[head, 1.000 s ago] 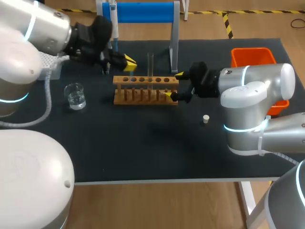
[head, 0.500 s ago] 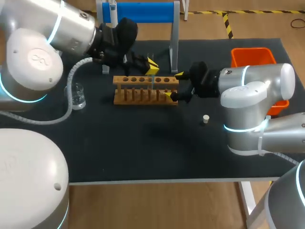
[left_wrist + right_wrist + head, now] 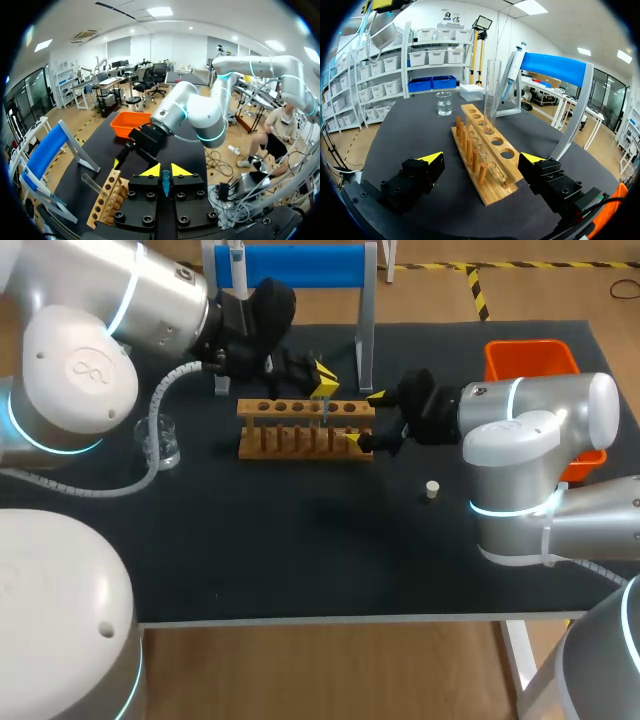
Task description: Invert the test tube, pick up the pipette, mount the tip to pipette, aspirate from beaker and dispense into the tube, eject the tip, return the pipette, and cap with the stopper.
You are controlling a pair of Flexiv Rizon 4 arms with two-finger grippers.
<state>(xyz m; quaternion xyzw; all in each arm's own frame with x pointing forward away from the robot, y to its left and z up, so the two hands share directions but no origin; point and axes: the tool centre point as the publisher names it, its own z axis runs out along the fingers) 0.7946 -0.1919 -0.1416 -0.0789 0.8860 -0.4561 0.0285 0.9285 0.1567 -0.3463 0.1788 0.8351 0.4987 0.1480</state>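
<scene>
A wooden rack (image 3: pixel 290 435) holds one upright glass test tube (image 3: pixel 492 90), open end up. My left gripper (image 3: pixel 322 380) hangs over the rack beside the tube (image 3: pixel 91 181). It is shut on a small blue cone (image 3: pixel 165 182) that looks like a pipette tip. My right gripper (image 3: pixel 365 418) stands open around the rack's right end (image 3: pixel 485 150), with its fingers apart from the wood. The pipette (image 3: pixel 514 67) hangs on the blue stand (image 3: pixel 300 265). A beaker (image 3: pixel 160 440) of clear liquid sits at the left. A pale stopper (image 3: pixel 432 489) lies on the mat.
An orange bin (image 3: pixel 535 360) stands at the back right, behind my right arm. A white box (image 3: pixel 471 91) sits beyond the rack near the beaker (image 3: pixel 444 103). The stand's metal leg (image 3: pixel 366 340) rises just behind the rack's right end.
My left arm has swung right from the back left, bringing its shut gripper over the rack next to the tube. The right arm and rack have not moved.
</scene>
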